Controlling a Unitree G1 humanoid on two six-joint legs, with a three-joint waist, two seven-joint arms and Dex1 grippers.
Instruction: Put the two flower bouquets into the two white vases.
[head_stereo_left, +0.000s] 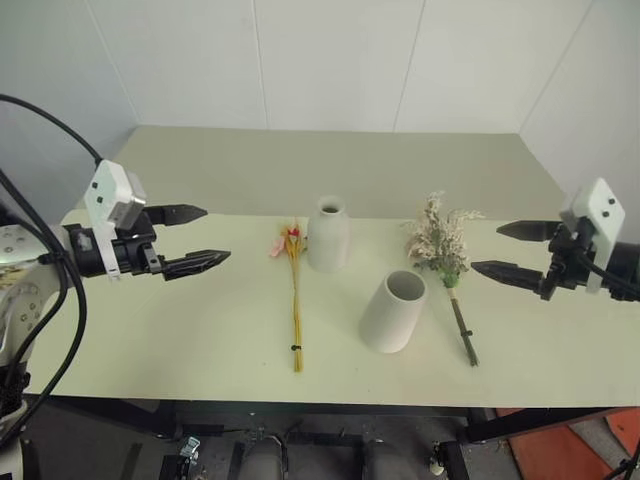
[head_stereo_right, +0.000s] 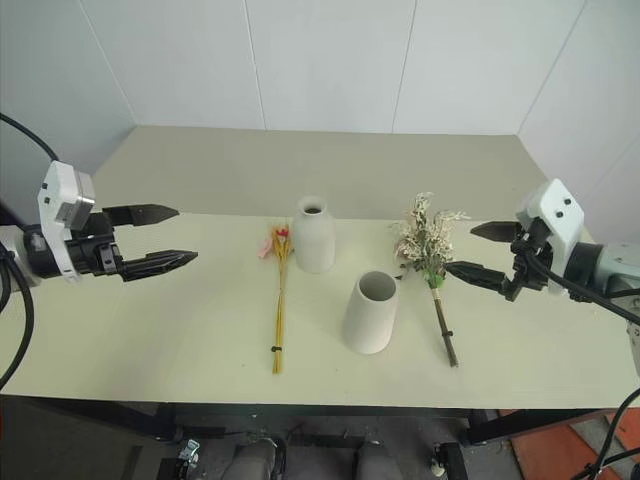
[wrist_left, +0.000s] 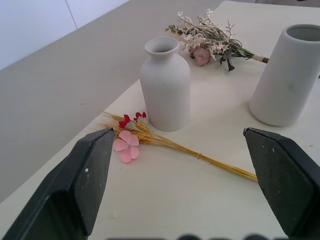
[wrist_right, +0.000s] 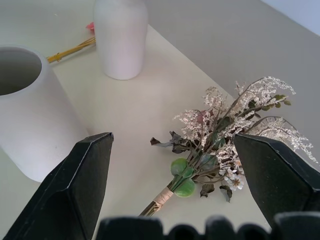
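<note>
Two white vases stand upright mid-table: a small narrow-necked bottle vase (head_stereo_left: 328, 235) at the back and a broader wide-mouthed vase (head_stereo_left: 393, 311) nearer the front. A thin bouquet of yellow stalks with red-pink blossoms (head_stereo_left: 294, 290) lies flat left of the bottle vase. A bushy bouquet of pale sprigs, a pink rose and green leaves (head_stereo_left: 443, 250) lies right of the wide vase, its dark stem toward the front. My left gripper (head_stereo_left: 200, 238) hovers open above the table's left part, empty. On the right side my right gripper (head_stereo_left: 500, 250) stands open and empty, close to the bushy bouquet.
The pale green table (head_stereo_left: 200, 340) has a second, greyer table surface (head_stereo_left: 250, 165) behind it, ending at white walls. The table's front edge runs along the bottom of the head views. An orange-red object (head_stereo_left: 580, 450) sits on the floor at the lower right.
</note>
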